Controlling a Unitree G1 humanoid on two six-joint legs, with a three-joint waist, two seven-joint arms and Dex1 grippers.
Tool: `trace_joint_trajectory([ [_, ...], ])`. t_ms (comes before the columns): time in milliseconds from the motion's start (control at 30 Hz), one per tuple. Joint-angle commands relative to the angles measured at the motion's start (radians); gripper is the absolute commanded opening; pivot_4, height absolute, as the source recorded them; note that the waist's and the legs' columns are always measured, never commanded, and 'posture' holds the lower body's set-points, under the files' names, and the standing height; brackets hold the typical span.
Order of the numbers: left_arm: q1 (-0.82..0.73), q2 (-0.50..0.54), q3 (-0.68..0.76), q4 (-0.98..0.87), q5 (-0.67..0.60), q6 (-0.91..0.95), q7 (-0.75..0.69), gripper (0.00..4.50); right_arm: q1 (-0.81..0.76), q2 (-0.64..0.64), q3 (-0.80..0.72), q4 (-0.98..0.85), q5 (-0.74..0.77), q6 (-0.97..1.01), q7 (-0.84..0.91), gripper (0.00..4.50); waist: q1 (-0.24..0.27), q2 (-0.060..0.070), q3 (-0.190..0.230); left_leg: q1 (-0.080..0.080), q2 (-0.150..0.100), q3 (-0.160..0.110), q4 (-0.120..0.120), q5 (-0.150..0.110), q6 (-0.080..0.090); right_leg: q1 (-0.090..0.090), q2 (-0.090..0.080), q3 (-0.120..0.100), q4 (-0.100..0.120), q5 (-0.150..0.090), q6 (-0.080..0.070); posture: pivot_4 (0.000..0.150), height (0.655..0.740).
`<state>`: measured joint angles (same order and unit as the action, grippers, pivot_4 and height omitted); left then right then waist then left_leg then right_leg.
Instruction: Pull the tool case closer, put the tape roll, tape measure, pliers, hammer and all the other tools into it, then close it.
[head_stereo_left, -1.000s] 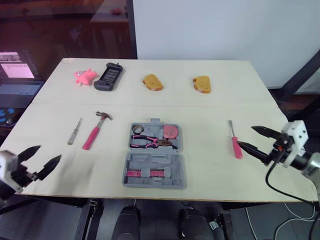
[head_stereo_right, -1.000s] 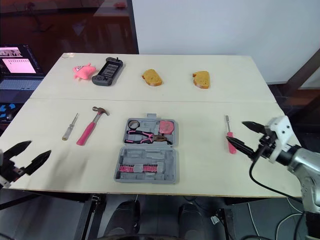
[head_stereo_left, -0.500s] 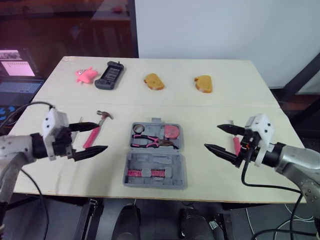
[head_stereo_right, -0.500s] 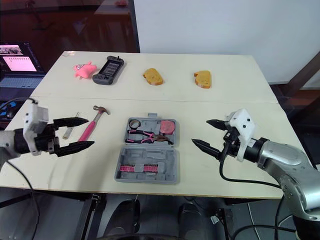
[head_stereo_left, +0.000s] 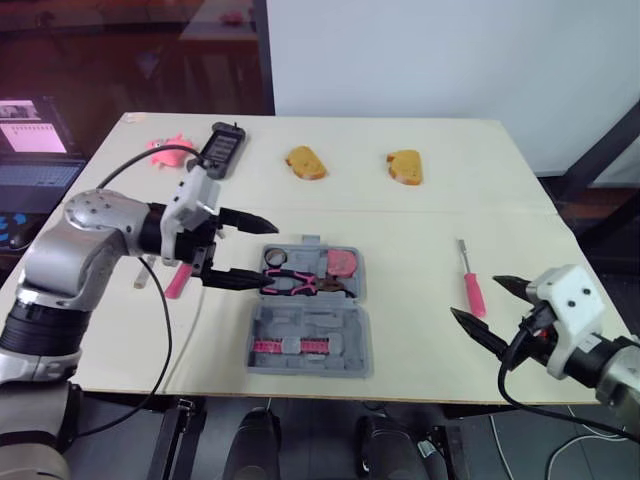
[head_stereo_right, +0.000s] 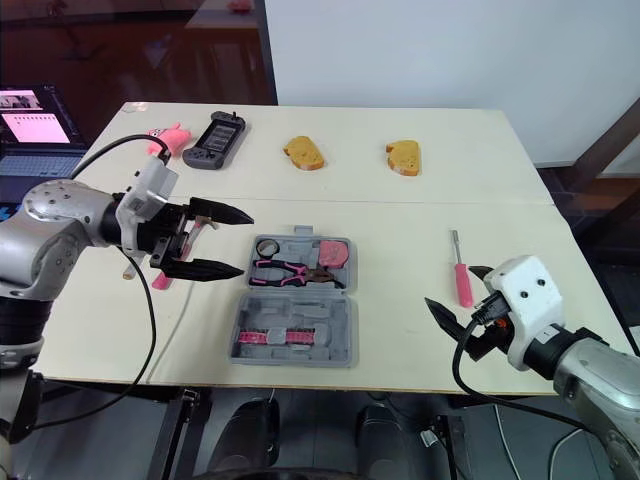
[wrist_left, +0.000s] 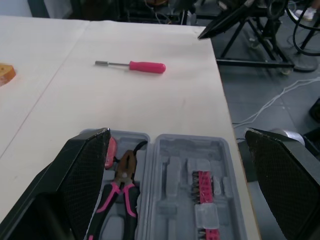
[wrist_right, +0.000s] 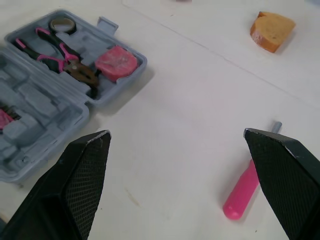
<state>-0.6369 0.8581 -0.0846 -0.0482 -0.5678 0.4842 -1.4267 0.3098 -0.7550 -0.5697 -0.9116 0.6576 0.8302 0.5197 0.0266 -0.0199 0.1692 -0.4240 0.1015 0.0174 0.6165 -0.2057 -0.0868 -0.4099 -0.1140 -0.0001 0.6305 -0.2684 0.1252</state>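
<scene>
The grey tool case lies open mid-table. Its far half holds a tape roll, pink-handled pliers and a pink tape measure; its near half holds pink bits. My left gripper is open, its tips reaching the case's far left corner. The hammer's pink handle peeks out beneath that arm, the head hidden. A pink screwdriver lies right of the case. My right gripper hangs open near the front right edge, just beside that screwdriver.
Along the far side sit two bread-like pieces, a black controller and a pink toy. A small metal screwdriver lies left of the hammer. A laptop stands off the table's left.
My left gripper has swung right, from beside the hammer to the case's far left corner. My right gripper has drawn back from the case toward the front right edge.
</scene>
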Motion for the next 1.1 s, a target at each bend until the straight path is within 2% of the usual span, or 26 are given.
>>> trace_joint_trajectory([
  [33,0.025,0.022,0.044,-0.027,0.010,-0.010,0.012,4.50,-0.088,-0.040,0.000,0.010,0.108,0.026,0.029,4.49,0.000,0.000,0.000,0.000,0.000,0.000,0.000,0.000,0.000,0.000,0.000,0.000,0.000,0.000,0.000,0.150,0.7207],
  [100,0.111,0.057,0.096,-0.066,0.017,-0.003,0.048,4.50,-0.203,-0.096,0.045,0.068,0.227,0.072,0.085,4.49,-0.021,0.000,0.001,0.000,0.000,0.000,0.000,0.000,0.000,0.000,0.000,0.000,0.000,0.000,0.000,0.150,0.7207],
  [267,0.331,0.118,0.216,-0.154,0.044,0.082,0.206,4.50,-0.460,-0.213,0.192,0.205,0.316,0.136,0.172,4.49,-0.038,-0.004,0.004,0.001,0.000,-0.002,-0.002,0.000,0.001,0.000,0.001,0.000,0.000,0.000,0.000,0.150,0.7207],
  [400,0.580,0.036,0.488,-0.235,0.008,0.147,0.407,4.50,-0.752,-0.267,0.392,0.388,0.290,0.162,0.318,4.49,-0.048,-0.003,0.008,0.000,0.000,-0.001,-0.001,0.000,0.001,-0.002,0.001,0.001,0.000,0.000,0.000,0.150,0.7207],
  [500,0.702,-0.016,0.596,-0.293,0.007,0.149,0.476,4.50,-0.863,-0.273,0.483,0.472,0.248,0.154,0.391,4.49,-0.034,-0.008,0.010,-0.001,0.001,-0.002,-0.001,0.000,0.001,-0.002,0.001,-0.001,0.001,0.000,0.000,0.150,0.7207],
  [600,0.878,-0.128,0.733,-0.333,0.014,0.110,0.551,4.50,-0.988,-0.253,0.584,0.566,0.200,0.145,0.477,4.49,-0.042,-0.006,0.011,-0.002,0.000,0.000,0.000,0.000,0.001,-0.003,-0.001,0.000,0.000,0.000,0.000,0.150,0.7207],
  [733,1.025,-0.221,0.791,-0.343,0.058,0.047,0.616,4.50,-1.048,-0.253,0.634,0.623,0.148,0.126,0.549,4.49,-0.037,-0.008,0.011,-0.002,0.000,0.001,0.000,0.000,0.001,-0.005,-0.001,0.000,0.001,0.000,0.000,0.150,0.7207],
  [833,1.028,-0.233,0.784,-0.320,0.094,0.029,0.681,4.50,-1.064,-0.253,0.649,0.631,0.124,0.121,0.584,4.49,-0.022,-0.008,0.011,-0.002,0.000,0.001,0.000,0.000,0.001,-0.005,-0.001,0.000,0.002,0.000,-0.001,0.150,0.7207],
  [933,0.950,-0.196,0.762,-0.253,0.112,0.068,0.739,4.50,-1.074,-0.239,0.653,0.602,0.130,0.134,0.594,4.49,-0.012,-0.008,0.011,-0.002,0.000,0.001,0.001,0.000,0.001,-0.005,-0.001,0.000,0.001,0.001,-0.001,0.150,0.7207],
  [1100,0.723,-0.092,0.651,-0.030,0.248,0.076,0.863,4.50,-1.083,-0.200,0.625,0.538,0.169,0.182,0.552,4.49,-0.015,-0.007,0.010,-0.002,0.000,0.001,0.000,0.000,0.001,-0.005,-0.001,0.000,0.002,0.001,-0.001,0.150,0.7207],
])
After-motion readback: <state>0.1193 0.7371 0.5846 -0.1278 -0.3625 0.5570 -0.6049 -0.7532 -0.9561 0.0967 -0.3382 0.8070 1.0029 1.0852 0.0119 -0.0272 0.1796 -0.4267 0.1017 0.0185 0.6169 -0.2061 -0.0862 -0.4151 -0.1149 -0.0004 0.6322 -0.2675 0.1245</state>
